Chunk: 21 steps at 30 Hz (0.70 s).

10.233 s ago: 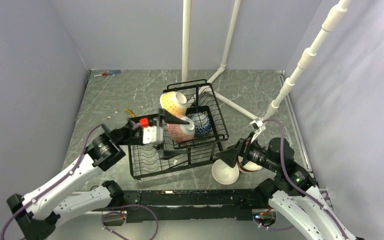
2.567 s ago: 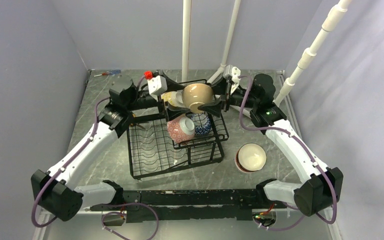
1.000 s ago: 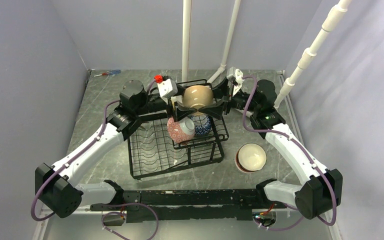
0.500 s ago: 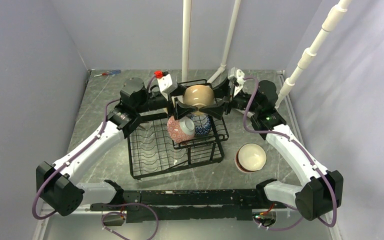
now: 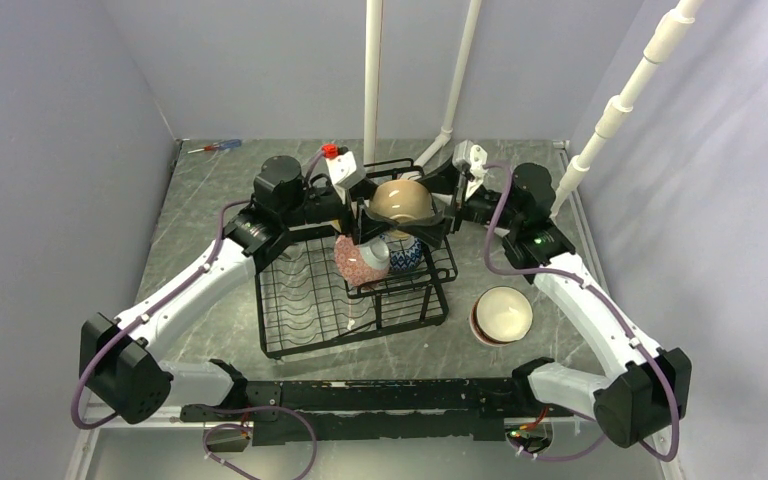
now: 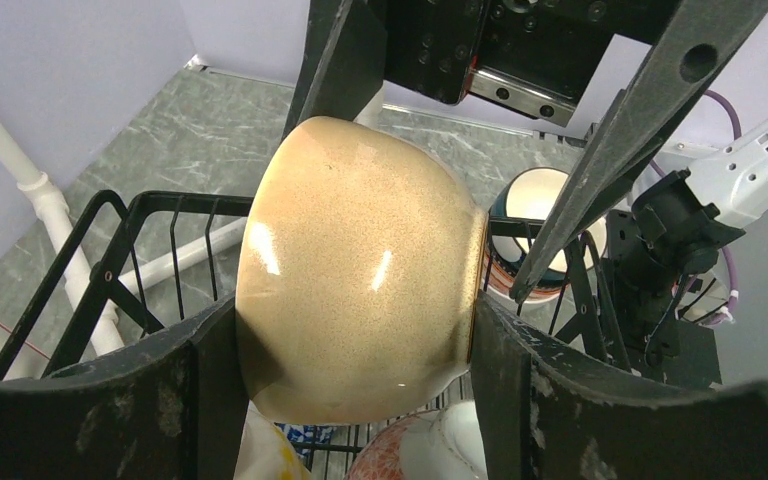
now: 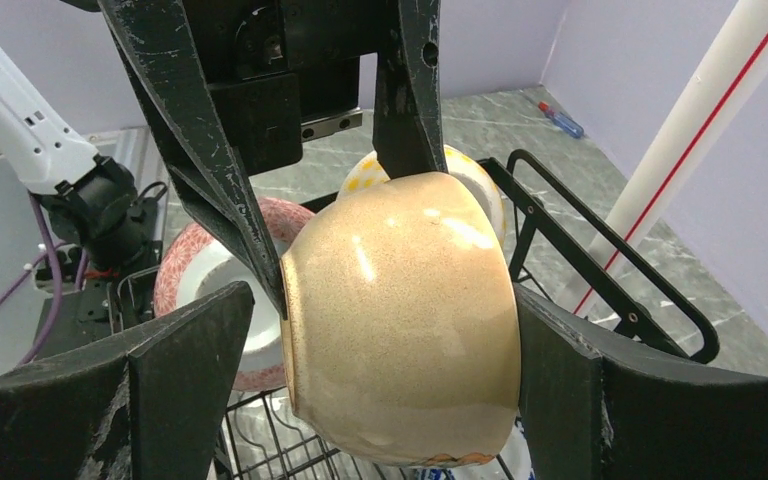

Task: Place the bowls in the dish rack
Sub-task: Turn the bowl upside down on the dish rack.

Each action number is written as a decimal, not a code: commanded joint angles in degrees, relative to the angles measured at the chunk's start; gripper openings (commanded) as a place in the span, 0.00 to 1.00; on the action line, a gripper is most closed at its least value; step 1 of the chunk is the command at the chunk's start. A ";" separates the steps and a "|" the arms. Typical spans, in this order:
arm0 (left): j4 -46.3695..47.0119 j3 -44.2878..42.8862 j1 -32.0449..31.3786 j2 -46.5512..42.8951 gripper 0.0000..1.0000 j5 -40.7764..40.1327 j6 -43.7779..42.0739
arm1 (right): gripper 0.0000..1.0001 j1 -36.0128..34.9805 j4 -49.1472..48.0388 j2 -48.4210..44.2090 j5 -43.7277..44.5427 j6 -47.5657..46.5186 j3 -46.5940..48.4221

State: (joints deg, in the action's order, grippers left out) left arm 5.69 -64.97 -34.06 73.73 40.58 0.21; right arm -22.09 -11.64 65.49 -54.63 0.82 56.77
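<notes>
At least six bowls, one dish rack and two grippers are in view. A tan speckled bowl (image 5: pixel 402 198) hangs in the air over the far end of the black wire dish rack (image 5: pixel 302 305), which sits mid-worktop (image 5: pixel 195 190). The bowl lies on its side, opening toward the far edge and base toward the near edge, so its axis runs far to near.

The left gripper (image 6: pixel 355 308) has its jaws clamped on it, one on the base and one on the rim. The right gripper (image 7: pixel 380 300) has its jaws spread around the same bowl, one against the base, the other just clear of the rim.

Below, the rack's raised basket (image 5: pixel 449 264) holds three bowls: a yellow dotted bowl (image 7: pixel 365 178) at the far end, a pink-red patterned bowl (image 5: pixel 358 260) tipped on its side, and a blue-white zigzag bowl (image 5: pixel 407 255).

A cream-lined bowl (image 5: pixel 501 313) stands upright in another bowl on the worktop between the rack and the right edge. One screwdriver (image 5: pixel 215 146) lies in the far left corner.
</notes>
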 commanded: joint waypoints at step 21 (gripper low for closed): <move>7.47 -7.74 2.59 0.21 0.03 -3.25 12.03 | 1.00 0.89 -15.90 -17.41 18.68 4.98 -12.25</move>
State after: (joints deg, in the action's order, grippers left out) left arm 6.24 -68.97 -33.23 74.98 37.60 7.38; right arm -21.45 -22.22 49.28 -39.48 4.19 45.12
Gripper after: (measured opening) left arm 0.725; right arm 0.994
